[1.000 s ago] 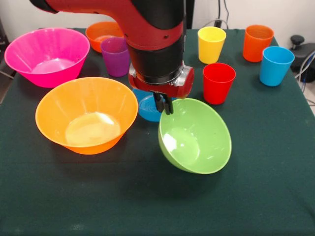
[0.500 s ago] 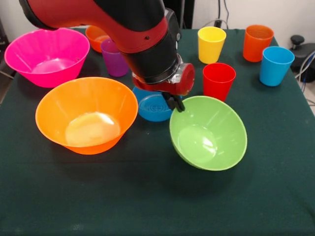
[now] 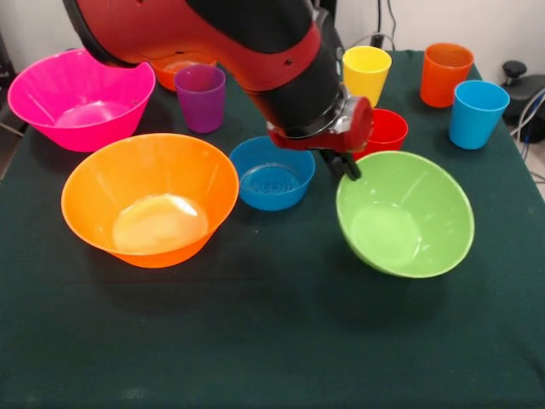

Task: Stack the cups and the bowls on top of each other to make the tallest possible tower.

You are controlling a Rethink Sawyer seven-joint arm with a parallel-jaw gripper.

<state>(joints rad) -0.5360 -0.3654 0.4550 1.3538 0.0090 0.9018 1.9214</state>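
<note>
Because the pincer [image 3: 347,167] pinches only the far rim of the tilted green bowl [image 3: 405,223], it may slip or clip the red cup [image 3: 387,130] just behind.

No readable text, label, brand, number or sign shows, only faint embossed marking on the inside bottom of the blue bowl.

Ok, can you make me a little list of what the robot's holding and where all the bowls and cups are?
gripper: shut on the green bowl's rim
green bowl: tilted, held up
blue bowl: upright, beside the big orange bowl
pink bowl: back left
small orange bowl: mostly behind the arm
cups: purple cup, yellow cup, red cup, orange cup, light blue cup, all standing apart
tower: not started
</note>
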